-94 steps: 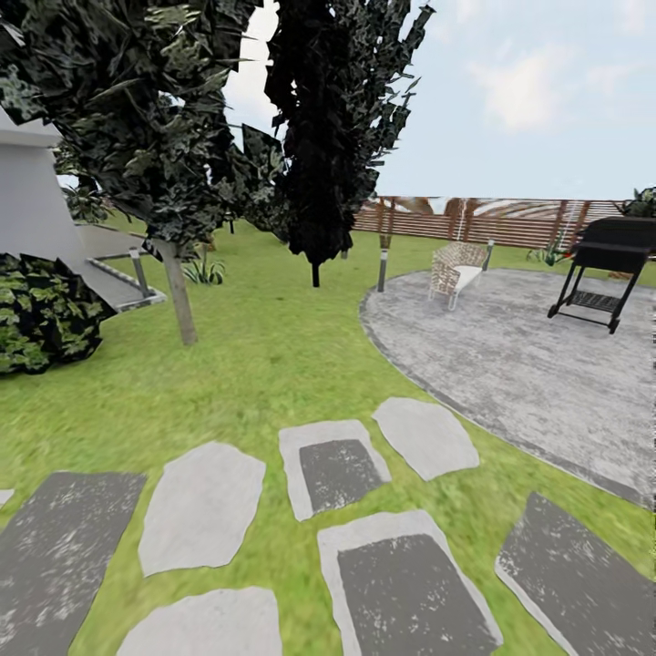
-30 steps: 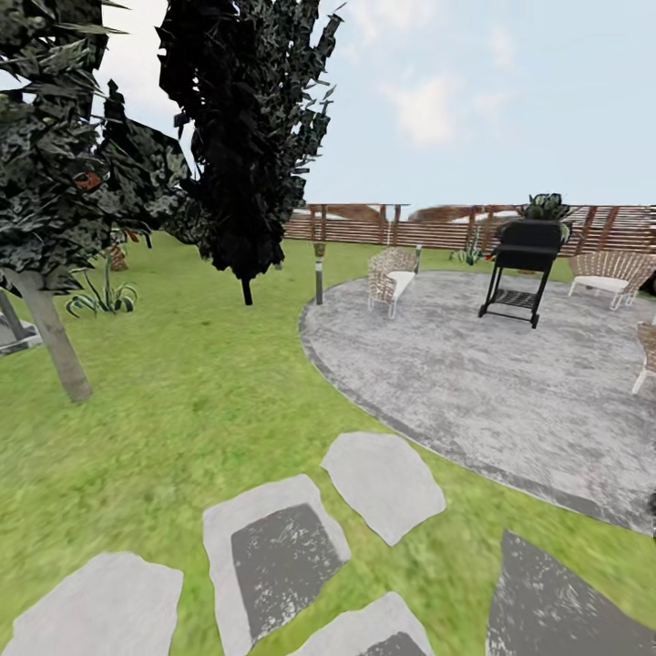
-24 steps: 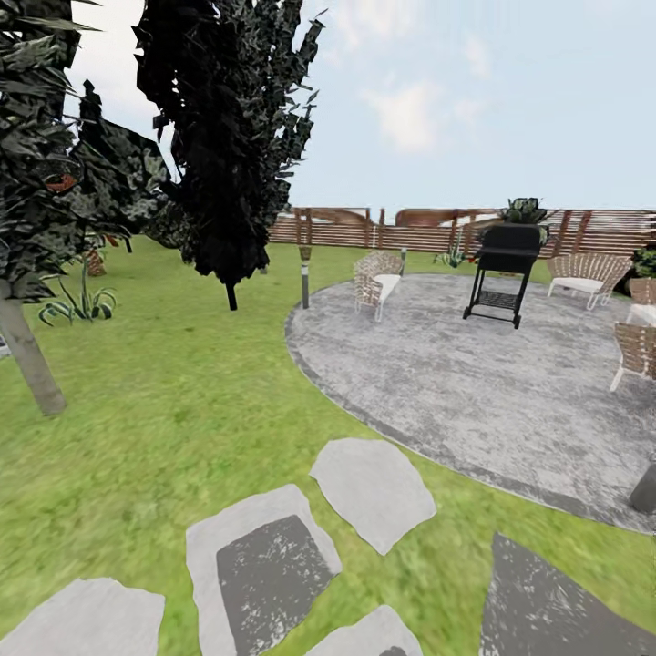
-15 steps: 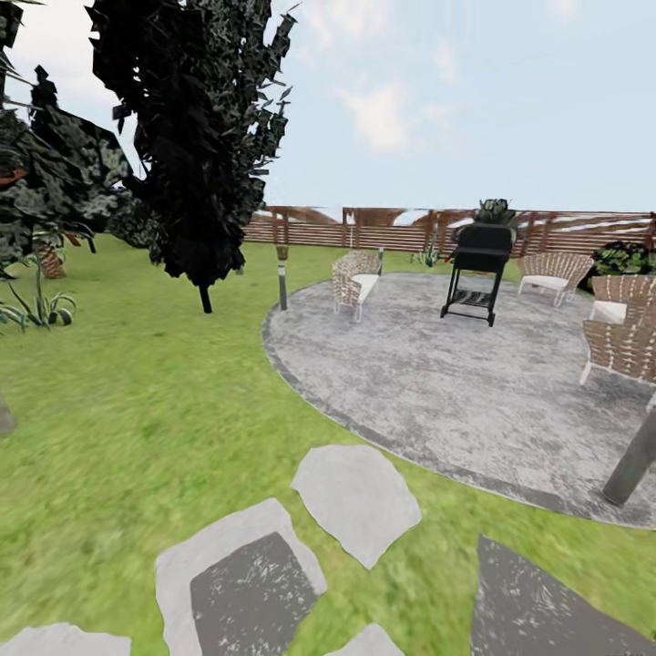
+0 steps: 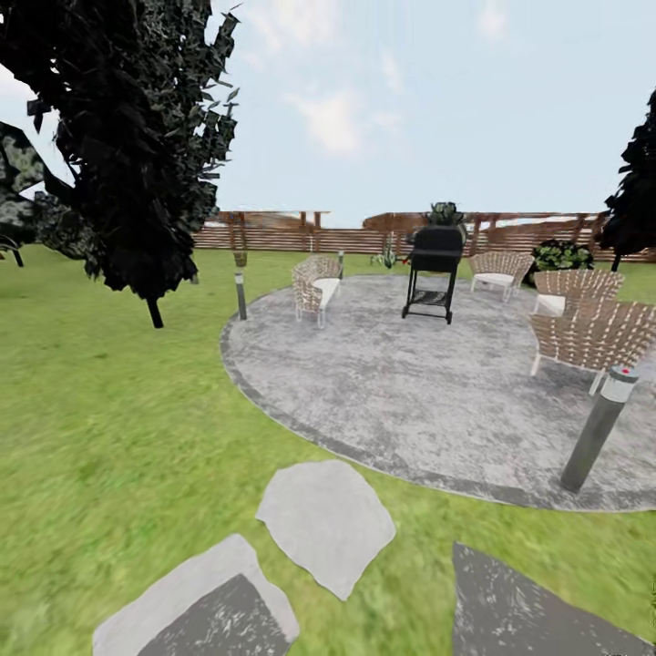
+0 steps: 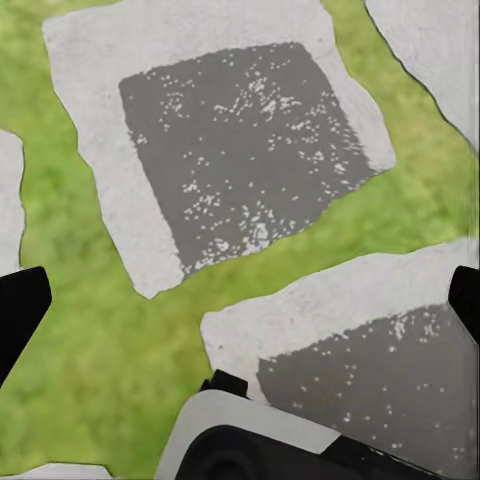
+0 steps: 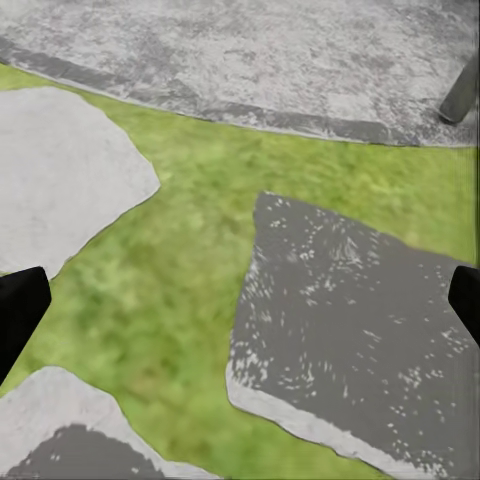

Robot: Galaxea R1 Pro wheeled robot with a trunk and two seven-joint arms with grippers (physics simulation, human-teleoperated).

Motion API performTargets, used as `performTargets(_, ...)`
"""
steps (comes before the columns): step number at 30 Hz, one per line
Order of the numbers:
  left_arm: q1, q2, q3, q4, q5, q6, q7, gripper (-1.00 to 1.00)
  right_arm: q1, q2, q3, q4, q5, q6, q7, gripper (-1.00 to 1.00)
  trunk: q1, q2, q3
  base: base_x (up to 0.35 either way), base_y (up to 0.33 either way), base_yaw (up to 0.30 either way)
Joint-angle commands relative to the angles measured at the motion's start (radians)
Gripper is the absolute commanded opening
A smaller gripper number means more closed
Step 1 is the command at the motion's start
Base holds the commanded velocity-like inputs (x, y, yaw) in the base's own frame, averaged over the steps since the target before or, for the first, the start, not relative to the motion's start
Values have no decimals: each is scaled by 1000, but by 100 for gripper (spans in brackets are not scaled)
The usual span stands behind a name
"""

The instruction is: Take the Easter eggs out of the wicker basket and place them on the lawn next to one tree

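Observation:
The Easter eggs are out of view; the wicker basket is small on the far lawn, just behind the left bollard lamp. The lawn (image 5: 109, 410) spreads across the left and front of the head view. A tree's grey-green leaves (image 5: 16, 182) reach in at the far left, its trunk out of view. My left gripper (image 6: 240, 310) is open, its black fingertips (image 6: 20, 315) wide apart over grass and stepping stones, holding nothing. My right gripper (image 7: 240, 300) is open too, with its fingertips (image 7: 18, 305) at the picture's edges above grass and a dark slab (image 7: 350, 340), and nothing between them.
A dark tree with a thin black trunk (image 5: 137, 137) stands at the left. Ahead lies a grey paved circle (image 5: 428, 383) with a black grill (image 5: 433, 269), wicker chairs (image 5: 592, 333) and bollard lamps (image 5: 597, 428). Stepping stones (image 5: 323, 524) cross the near grass; a slatted fence (image 5: 301, 232) closes the back.
The camera has swung to the right: the pale-trunked tree has slid off the left edge, and more chairs, a bollard lamp and another dark tree have come in at the right.

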Motion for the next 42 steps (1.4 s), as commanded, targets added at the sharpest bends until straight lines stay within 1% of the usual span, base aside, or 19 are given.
performTargets(1, 1, 0, 0, -2, 2, 0, 0, 100, -1, 1, 1, 1, 0, -3, -2, 100, 1, -2, -1, 328, 0, -271)
performTargets(23, 0, -1, 0, -2, 1, 0, 0, 100, -1, 1, 1, 1, -1, 4, -2, 100, 1, -2, 12, 329, 0, -249)
performTargets(33, 0, -1, 0, -2, 0, 0, 0, 100, -1, 3, 1, 1, -3, 5, -2, 100, 1, -2, 13, 329, -5, -33)
performTargets(42, 0, 0, 0, -2, 0, 0, 0, 100, -1, 3, 1, 1, -4, 5, -2, 100, 1, -2, 13, 328, -69, 0)
